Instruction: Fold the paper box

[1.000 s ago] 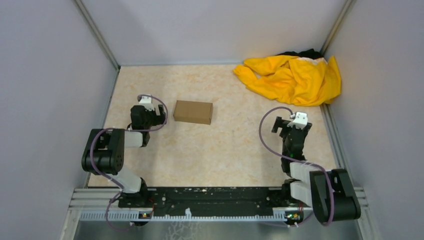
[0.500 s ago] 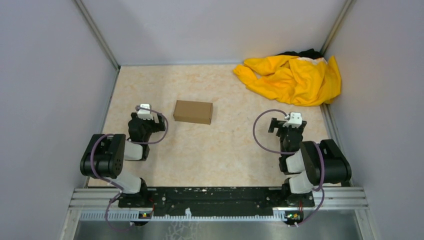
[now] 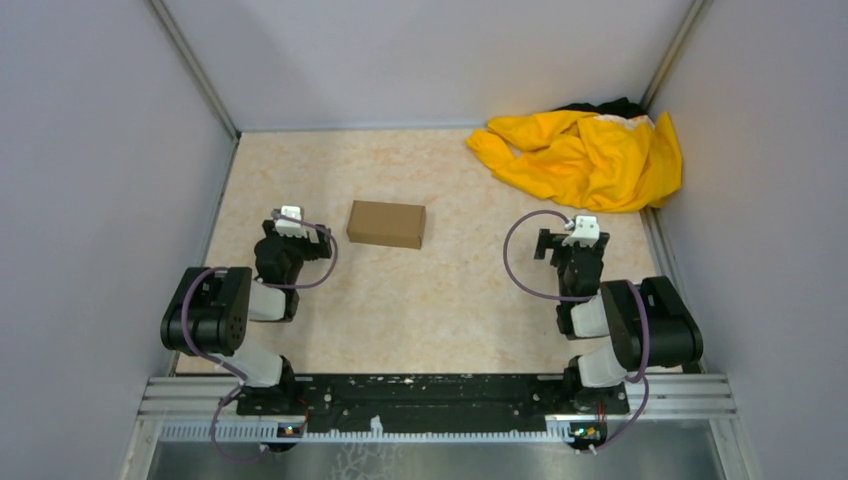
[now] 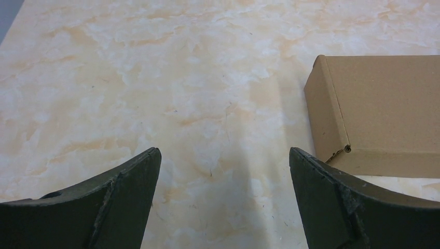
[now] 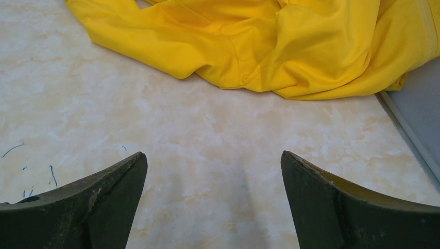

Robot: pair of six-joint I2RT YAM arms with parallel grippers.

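Box [image 3: 386, 223]: closed brown carton, no flap seen standing open, lying flat on tabletop [image 3: 450, 300] left of centre, touched by nothing

Left pincer [image 4: 222, 161]: fingers apart, empty, near the box's left end; barely moved over the last second

Right pincer [image 5: 212, 161]: fingers apart, empty, well apart from the box, facing cloth [image 3: 585, 155]; its arm is now still

Reading: both arms still, so folding is likely finished

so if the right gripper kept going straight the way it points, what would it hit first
Probably the yellow cloth, lying straight ahead of the open right gripper with only bare table between. Height is unclear, so it might scrape the table first.
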